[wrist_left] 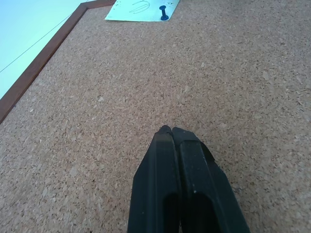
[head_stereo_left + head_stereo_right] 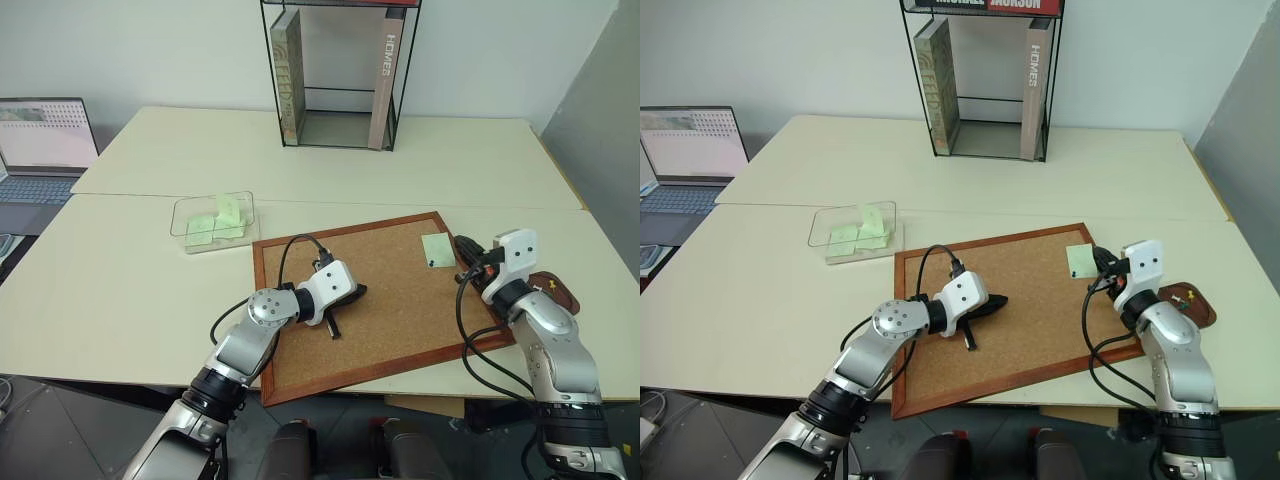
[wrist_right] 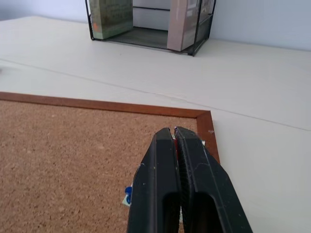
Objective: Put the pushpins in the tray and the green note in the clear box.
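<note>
The green note [image 2: 438,249] lay at the far right corner of the cork board [image 2: 380,310], fixed there by a blue pushpin [image 1: 164,12] near its lower edge. The clear box [image 2: 212,222] sat on the counter [image 2: 150,290] just off the board's far left corner and already held a few pale green notes. The tray [image 2: 1192,304] rested on the counter just beside the board's right edge, with what looked like a small pin or two inside.

The right pincer [image 3: 174,130] hung just over the note's corner of the board, its fingers pressed together with a sliver of red showing between them; it looked like a pin. The left pincer [image 1: 170,129] was likewise closed but empty, resting low over the middle of the cork.

The step in hand seemed to be carrying the red pin to the tray. To free the note of its last pin after that, the right pincer would have to part its fingers narrowly, come down straight over the blue head, close on the head alone and not the paper, then pull straight up so the note neither tore nor lifted with it. The left pincer, already on the board, could steady the frame against that pull. The tray was close at hand, so the carry should be short and low before releasing. Only then should the note go to the box.
</note>
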`<state>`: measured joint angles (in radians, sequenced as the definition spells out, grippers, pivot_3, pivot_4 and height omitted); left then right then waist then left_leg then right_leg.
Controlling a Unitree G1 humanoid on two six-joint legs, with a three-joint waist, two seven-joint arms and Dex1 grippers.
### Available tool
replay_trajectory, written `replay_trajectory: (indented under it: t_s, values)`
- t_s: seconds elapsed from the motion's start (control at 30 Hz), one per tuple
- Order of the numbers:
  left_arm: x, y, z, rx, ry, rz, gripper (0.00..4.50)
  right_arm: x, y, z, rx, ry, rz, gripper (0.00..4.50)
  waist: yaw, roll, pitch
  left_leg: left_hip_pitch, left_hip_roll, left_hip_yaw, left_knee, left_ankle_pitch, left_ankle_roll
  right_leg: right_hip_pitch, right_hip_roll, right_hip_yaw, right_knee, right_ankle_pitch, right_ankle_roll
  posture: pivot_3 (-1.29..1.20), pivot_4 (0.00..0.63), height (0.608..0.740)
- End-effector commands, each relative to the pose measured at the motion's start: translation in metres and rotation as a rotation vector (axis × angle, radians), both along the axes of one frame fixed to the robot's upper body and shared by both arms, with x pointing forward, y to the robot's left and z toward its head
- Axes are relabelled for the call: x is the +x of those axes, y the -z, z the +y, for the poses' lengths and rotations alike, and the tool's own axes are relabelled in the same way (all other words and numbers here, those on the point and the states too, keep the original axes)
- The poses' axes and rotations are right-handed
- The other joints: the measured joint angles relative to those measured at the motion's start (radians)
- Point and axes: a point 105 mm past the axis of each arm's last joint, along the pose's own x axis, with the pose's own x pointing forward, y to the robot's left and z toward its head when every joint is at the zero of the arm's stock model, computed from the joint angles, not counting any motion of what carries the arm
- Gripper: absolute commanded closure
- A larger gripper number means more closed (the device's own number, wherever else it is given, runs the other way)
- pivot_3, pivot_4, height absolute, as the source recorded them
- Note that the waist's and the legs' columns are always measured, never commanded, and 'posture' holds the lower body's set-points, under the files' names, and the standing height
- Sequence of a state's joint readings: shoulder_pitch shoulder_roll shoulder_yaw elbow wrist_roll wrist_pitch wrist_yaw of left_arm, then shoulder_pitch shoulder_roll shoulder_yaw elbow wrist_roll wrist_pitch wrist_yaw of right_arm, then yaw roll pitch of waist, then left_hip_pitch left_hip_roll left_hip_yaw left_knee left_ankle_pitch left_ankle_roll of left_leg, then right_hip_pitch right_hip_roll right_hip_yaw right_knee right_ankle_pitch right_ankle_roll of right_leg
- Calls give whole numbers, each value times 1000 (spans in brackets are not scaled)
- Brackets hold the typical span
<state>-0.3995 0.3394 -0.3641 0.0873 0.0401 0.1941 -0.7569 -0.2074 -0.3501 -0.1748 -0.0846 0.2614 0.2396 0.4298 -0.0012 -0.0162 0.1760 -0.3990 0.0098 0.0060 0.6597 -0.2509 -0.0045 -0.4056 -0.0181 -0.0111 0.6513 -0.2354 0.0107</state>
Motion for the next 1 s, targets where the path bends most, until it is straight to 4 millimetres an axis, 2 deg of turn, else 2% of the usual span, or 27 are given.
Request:
replay_trajectory:
  t_s: [0.03,0.27,0.4,0.77,1.0]
  values:
    - [-10,30,4,73,3,103,4500,-3,-23,-23,29,85,-61,4465,0,0,0,0,0,0,0,0,0,0,0,0,0,0,0,0,150,740]
    - [-10,29,4,73,7,100,4500,-17,-9,-82,20,292,13,4465,2,0,0,0,0,0,0,0,0,0,0,0,-1,0,0,0,150,740]
    - [-9,29,1,74,18,96,4500,-27,0,-113,-61,428,40,4465,1,1,-1,0,0,0,0,0,0,0,0,0,-1,0,0,0,150,740]
    - [-9,30,1,80,23,89,4500,-47,30,-129,-137,506,184,4465,1,6,-4,0,0,0,0,0,0,1,0,0,-2,0,0,0,150,740]
    - [-9,31,0,81,26,88,4500,-47,30,-130,-131,518,194,3053,0,8,-7,0,0,1,0,0,0,1,0,0,-2,0,0,0,150,740]
